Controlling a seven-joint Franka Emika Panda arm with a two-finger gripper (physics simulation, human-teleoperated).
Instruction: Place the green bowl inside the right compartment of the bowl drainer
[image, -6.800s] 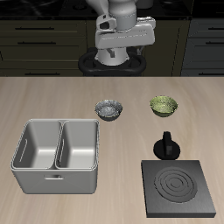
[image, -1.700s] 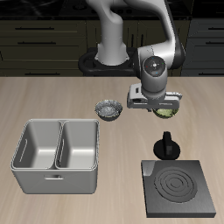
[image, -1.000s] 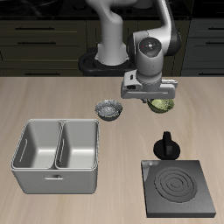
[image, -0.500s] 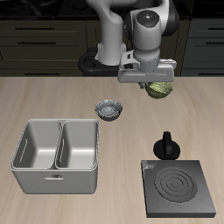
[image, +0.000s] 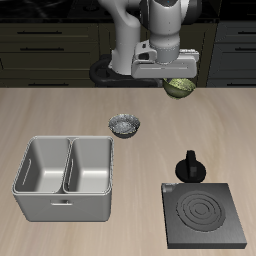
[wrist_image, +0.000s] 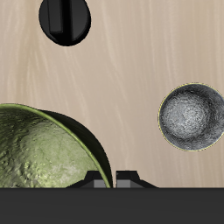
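The green bowl (image: 181, 88) hangs tilted in the air well above the table, its rim held by my gripper (image: 178, 80), which is shut on it. The wrist view shows the bowl's green inside (wrist_image: 39, 162) close up, with its rim running between my two dark fingertips. The bowl drainer (image: 62, 205) stands near the table's front edge, far from the bowl. Its right compartment (image: 43, 166) holds nothing, and neither does the other well.
A grey-blue patterned bowl (image: 125, 125) (wrist_image: 192, 116) sits on the table behind the drainer. A black knobbed object (image: 189, 166) (wrist_image: 65, 19) stands just behind the black square stove plate (image: 205, 213).
Over the last second my gripper has risen with the green bowl, carrying it higher above the table. Nothing else on the table has moved.
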